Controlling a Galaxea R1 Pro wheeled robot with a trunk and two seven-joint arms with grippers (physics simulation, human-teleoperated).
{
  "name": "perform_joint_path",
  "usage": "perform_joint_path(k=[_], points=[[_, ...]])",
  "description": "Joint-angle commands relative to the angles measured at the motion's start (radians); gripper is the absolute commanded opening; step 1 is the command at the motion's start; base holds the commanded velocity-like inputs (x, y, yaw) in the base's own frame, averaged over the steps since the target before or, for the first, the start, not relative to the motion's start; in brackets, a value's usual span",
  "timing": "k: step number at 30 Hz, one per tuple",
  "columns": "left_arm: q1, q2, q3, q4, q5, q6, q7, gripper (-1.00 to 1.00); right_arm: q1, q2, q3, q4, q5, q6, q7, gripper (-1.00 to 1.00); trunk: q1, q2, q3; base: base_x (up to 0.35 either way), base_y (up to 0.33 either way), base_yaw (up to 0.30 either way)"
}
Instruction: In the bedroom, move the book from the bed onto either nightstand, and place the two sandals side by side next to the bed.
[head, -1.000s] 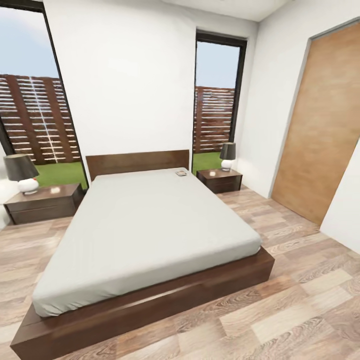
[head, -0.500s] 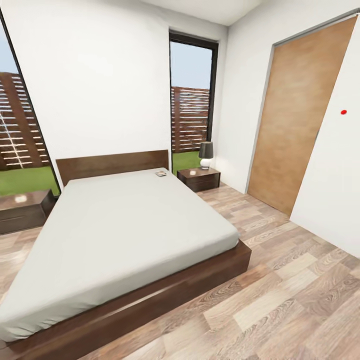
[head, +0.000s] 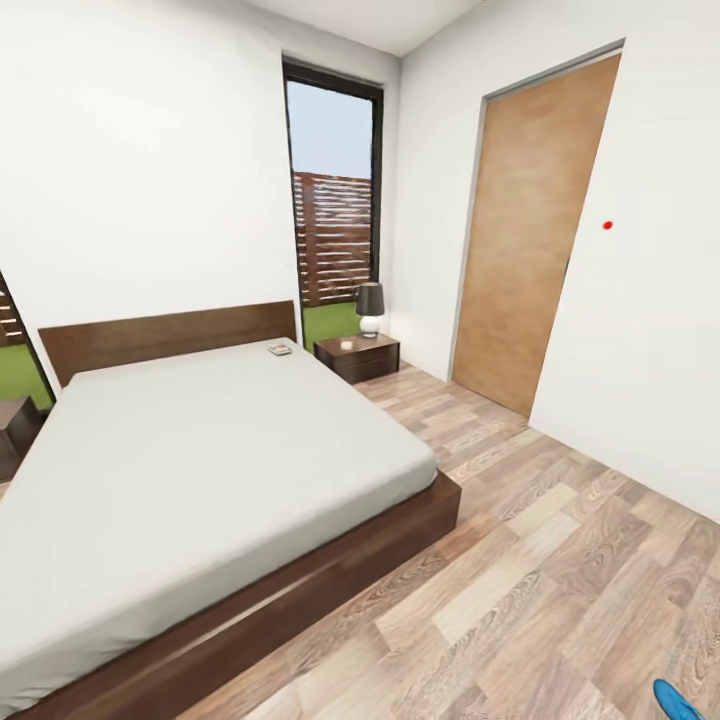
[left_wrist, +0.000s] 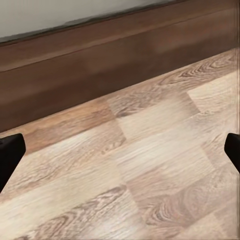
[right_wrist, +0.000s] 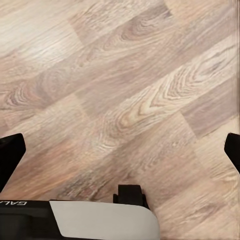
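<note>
One blue sandal (head: 678, 700) tip now at near floor edge, new since cam panned right. Both grippers, left (left_wrist: 120, 150) & right (right_wrist: 120, 150), fingers wide over planks. One bed (head: 200, 470); one book (head: 280, 350) at its far corner; one nightstand (head: 357, 356) beyond, w/ lamp (head: 370, 308).

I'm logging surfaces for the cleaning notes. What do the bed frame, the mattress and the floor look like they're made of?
The bed frame looks like dark brown wood with a smooth satin finish and faint grain. The mattress looks like plain pale grey fabric, matte and seamless; the render leaves the weave open. The floor reads as light wood planks, with clear grain and knots and staggered joints.
</note>
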Motion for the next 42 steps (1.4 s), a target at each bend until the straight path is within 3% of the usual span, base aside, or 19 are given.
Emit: perform_joint_path(k=[1,31,42], points=[[0.0,0.0,0.001,0.0,0.009,-0.002,0.0,1.0,-0.001,0.0,0.001,0.001,0.0,-0.003,0.0,1.0,0.0,0.0,-0.001,0.0,0.0,-0.282],[0.0,0.0,0.001,0.0,0.009,-0.002,0.0,1.0,-0.001,0.0,0.001,0.001,0.0,-0.003,0.0,1.0,0.0,0.0,-0.001,0.001,0.0,-0.282],[0.0,0.001,0.002,0.0,0.009,-0.002,0.0,1.0,-0.001,0.0,0.001,0.001,0.001,-0.003,-0.007,1.0,0.0,0.0,-0.003,0.268,0.0,-0.095]])
